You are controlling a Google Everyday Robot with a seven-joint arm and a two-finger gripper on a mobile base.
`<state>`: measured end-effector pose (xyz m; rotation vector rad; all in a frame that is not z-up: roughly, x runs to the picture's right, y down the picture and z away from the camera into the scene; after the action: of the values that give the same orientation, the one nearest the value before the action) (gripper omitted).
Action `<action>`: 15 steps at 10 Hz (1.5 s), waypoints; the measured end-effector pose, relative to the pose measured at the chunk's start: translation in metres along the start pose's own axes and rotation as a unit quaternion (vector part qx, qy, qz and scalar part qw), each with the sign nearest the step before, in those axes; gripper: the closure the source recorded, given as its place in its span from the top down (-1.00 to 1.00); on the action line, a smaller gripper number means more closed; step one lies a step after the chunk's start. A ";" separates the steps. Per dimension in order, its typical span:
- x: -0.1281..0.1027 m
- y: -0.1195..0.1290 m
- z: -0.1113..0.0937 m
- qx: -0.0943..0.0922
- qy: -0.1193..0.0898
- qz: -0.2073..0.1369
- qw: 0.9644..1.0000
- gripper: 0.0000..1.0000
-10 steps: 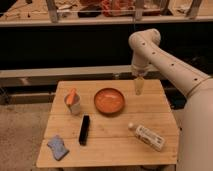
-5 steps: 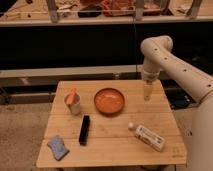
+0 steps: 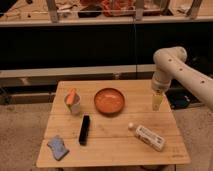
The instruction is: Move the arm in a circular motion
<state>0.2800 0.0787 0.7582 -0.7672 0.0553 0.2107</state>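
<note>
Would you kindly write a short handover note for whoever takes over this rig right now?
Tool: hangs off the arm over the right side of the wooden table, right of the orange bowl, holding nothing.
Arm: elbow up at the right, forearm pointing down.
Table: cup, black bar, blue sponge, white bottle, none touched.
Done: over the last second the arm has swung rightward and toward the camera, part of a loop.
Left: carry on round the circle, staying above the objects.
</note>
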 end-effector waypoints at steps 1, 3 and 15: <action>0.018 0.024 0.006 -0.001 -0.001 0.008 1.000 0.60; 0.035 0.069 0.012 0.008 -0.004 0.013 1.000 0.60; -0.180 0.186 -0.010 0.085 -0.016 -0.175 0.981 0.60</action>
<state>0.0659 0.1712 0.6468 -0.5908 -0.0907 -0.1157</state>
